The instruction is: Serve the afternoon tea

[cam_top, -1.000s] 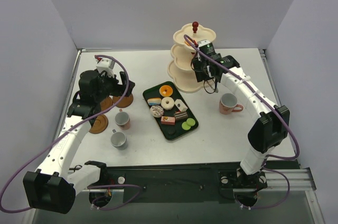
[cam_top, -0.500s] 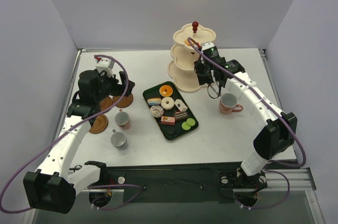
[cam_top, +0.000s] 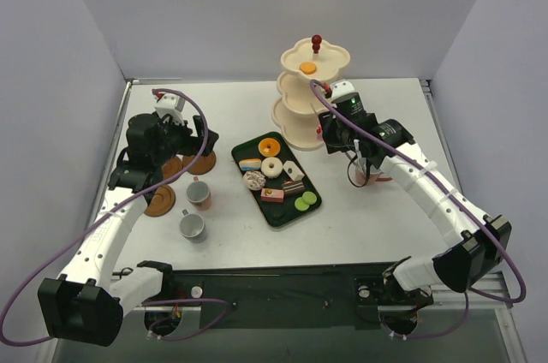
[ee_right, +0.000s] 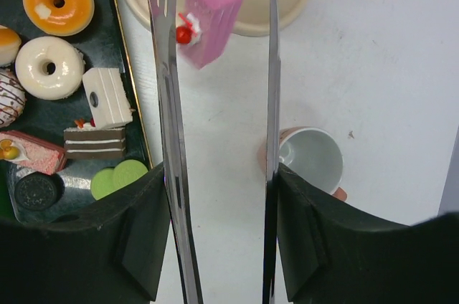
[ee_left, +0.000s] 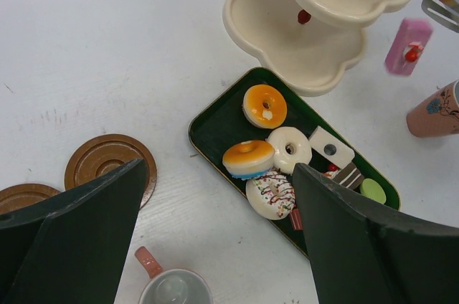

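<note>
The cream three-tier stand (cam_top: 301,115) with a red knob (cam_top: 316,39) stands at the back; an orange sweet (cam_top: 308,66) lies on its top tier. My right gripper (cam_top: 344,142) (ee_right: 221,175) is shut on long metal tongs (ee_right: 163,67), whose blades stand apart. A pink cake slice (ee_right: 211,21) (ee_left: 407,46) shows blurred and loose between the blades, beside the stand's bottom tier (ee_right: 287,3). Several sweets (cam_top: 272,166) lie on the green tray. My left gripper (cam_top: 190,142) (ee_left: 219,175) is open and empty above the brown saucers (cam_top: 160,201).
The dark green tray (cam_top: 276,211) lies in the middle. A pink cup (cam_top: 199,194) and a grey cup (cam_top: 192,226) stand at the left by the saucers. A third cup (ee_right: 310,160) stands under my right arm. Grey walls close in three sides.
My right arm has moved slightly toward the near right with the tongs. The pink cake slice now shows loose between the blades. The left arm has not moved.
</note>
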Available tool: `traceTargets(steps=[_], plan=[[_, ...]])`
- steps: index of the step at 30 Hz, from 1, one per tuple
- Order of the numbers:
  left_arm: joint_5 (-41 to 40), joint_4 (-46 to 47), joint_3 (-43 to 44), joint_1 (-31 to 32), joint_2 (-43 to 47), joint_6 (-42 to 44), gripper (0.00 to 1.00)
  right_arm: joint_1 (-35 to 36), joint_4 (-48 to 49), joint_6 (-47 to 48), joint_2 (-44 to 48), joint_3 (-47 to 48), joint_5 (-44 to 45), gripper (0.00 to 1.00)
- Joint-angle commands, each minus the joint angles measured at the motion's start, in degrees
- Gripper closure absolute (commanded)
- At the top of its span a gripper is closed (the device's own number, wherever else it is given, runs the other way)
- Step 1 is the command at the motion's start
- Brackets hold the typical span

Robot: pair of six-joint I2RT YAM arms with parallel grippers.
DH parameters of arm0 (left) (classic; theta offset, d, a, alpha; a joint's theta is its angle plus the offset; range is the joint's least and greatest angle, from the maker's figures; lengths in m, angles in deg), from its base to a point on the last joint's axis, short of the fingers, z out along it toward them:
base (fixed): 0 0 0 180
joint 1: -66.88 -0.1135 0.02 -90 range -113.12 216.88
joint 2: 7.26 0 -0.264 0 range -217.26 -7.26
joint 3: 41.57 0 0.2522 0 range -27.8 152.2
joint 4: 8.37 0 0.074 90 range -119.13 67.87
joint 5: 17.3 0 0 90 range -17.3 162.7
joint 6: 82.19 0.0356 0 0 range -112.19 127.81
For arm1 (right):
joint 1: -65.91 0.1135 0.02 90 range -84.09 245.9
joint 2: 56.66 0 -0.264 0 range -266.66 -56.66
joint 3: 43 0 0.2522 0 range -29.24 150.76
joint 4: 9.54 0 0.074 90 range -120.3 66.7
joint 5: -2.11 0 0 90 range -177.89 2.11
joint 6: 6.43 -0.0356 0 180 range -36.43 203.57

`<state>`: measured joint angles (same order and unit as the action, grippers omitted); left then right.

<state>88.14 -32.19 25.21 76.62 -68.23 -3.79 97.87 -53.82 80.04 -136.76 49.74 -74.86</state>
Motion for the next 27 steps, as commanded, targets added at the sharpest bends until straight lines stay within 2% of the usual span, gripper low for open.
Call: traceTargets(steps=[1, 10, 20, 27], plan=[[0.99, 2.51, 1.30, -0.25, 0.94, -0.27, 0.06, -0.24, 0.90, -0.16, 2.13, -0.93, 2.87, 0.52], [0.99, 2.42, 1.22, -0.33, 1.03, -0.18, 0.06, 0.55, -0.41, -3.93, 3.80, -2.86, -0.03, 0.52], [1.43, 2.59, 1.21, -0.24, 0.85, -0.62, 0.06, 0.55, -4.19, -18.00, 9.78, -19.11, -2.74, 0.49], [2.22, 2.95, 1.13, 0.11, 0.50, -1.15, 0.06, 4.60, -10.08, -24.15, 12.33, -23.17, -1.00, 0.48]])
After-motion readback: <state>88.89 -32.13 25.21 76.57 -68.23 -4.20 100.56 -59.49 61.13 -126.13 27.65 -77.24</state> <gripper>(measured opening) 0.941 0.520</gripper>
